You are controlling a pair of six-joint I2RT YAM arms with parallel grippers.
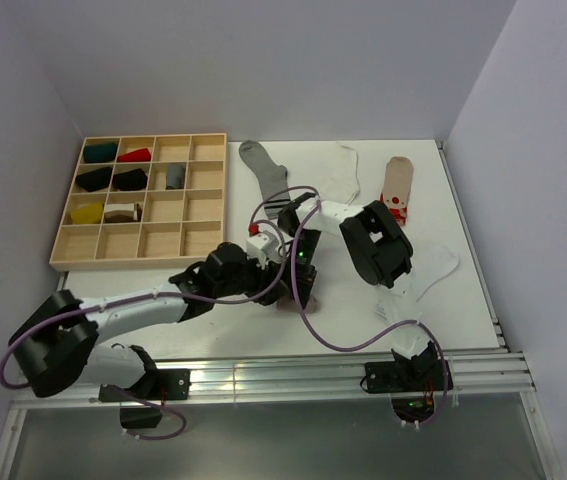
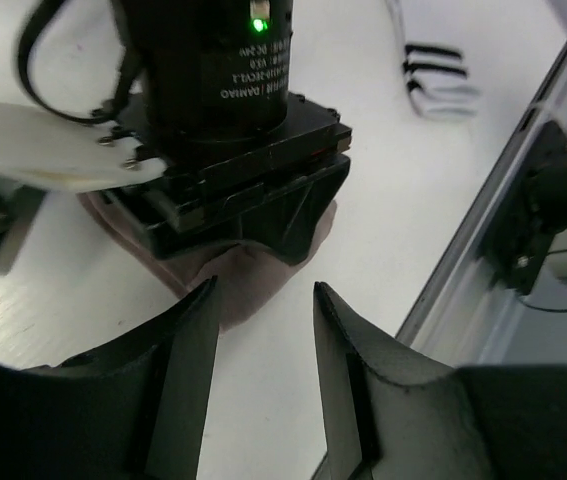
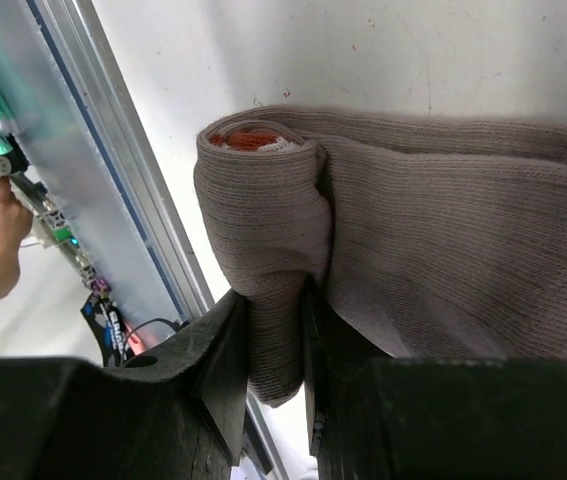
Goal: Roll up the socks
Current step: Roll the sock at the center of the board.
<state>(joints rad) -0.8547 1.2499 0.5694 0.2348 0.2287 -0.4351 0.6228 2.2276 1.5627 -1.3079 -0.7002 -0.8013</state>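
Centrally, the right gripper is pinched on the rolled end of a taupe sock near the table's front edge. The left gripper faces it, half-spread and empty. This roll looks only partly made. A grey sock, white sock and beige-and-red sock lie flat toward the far edge. Rolled socks occupy part of the tray at the far-left corner.

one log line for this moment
stage: rolling | right gripper: shut on taupe sock, partly rolled | left gripper: open, facing sock
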